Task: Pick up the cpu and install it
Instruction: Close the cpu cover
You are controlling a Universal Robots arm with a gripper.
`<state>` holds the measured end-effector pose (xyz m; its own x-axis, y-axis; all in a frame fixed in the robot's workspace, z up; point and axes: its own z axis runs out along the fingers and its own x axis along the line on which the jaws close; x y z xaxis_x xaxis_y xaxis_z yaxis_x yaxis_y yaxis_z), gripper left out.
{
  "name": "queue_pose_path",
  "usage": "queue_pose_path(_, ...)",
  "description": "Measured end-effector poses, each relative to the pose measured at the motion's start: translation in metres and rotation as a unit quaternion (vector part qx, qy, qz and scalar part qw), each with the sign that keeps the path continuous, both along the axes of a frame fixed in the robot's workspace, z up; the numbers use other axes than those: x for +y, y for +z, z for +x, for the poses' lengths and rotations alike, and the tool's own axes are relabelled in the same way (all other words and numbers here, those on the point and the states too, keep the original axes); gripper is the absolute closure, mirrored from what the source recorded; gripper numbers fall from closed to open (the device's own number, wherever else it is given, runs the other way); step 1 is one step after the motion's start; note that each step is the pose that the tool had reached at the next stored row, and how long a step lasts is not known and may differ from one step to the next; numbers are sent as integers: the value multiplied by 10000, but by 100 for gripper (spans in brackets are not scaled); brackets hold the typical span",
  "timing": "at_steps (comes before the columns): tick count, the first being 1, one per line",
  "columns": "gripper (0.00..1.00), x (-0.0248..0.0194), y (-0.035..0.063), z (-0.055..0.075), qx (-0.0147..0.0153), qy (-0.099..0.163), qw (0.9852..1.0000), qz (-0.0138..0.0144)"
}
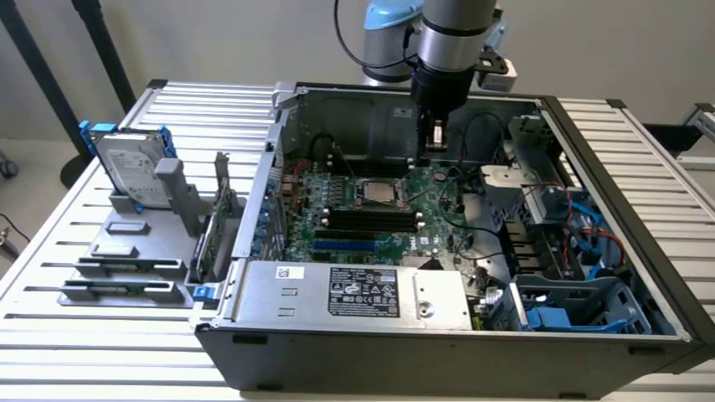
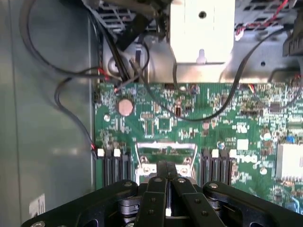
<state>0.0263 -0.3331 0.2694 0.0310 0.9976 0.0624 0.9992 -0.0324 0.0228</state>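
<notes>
The cpu (image 1: 381, 191) appears as a small grey square lying flat in the socket frame on the green motherboard (image 1: 430, 180), inside the open computer case. My gripper (image 1: 436, 144) hangs upright over the board, a little toward the exterior view's right of the socket and nearer the case's back wall. It is shut, and nothing shows between the fingers. In the wrist view the black fingers (image 2: 156, 189) meet at the gripper (image 2: 166, 166), in front of the socket's metal frame (image 2: 142, 158), and they hide most of the socket.
Black cables (image 2: 71, 75) loop over the board near the case wall. Memory slots (image 1: 369, 222) lie in front of the socket, with the power supply (image 1: 357, 289) at the case front. A grey tray (image 1: 123, 251) at the exterior view's left holds a hard drive (image 1: 132, 172) with blue rails.
</notes>
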Motion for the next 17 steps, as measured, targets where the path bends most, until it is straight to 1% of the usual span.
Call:
queue_pose_path(6,89,0,-4,271,7,4,10000,0)
queue_pose_path(9,89,0,-34,352,8,14,10000,-1)
queue_pose_path(17,89,0,-180,362,8,33,10000,0)
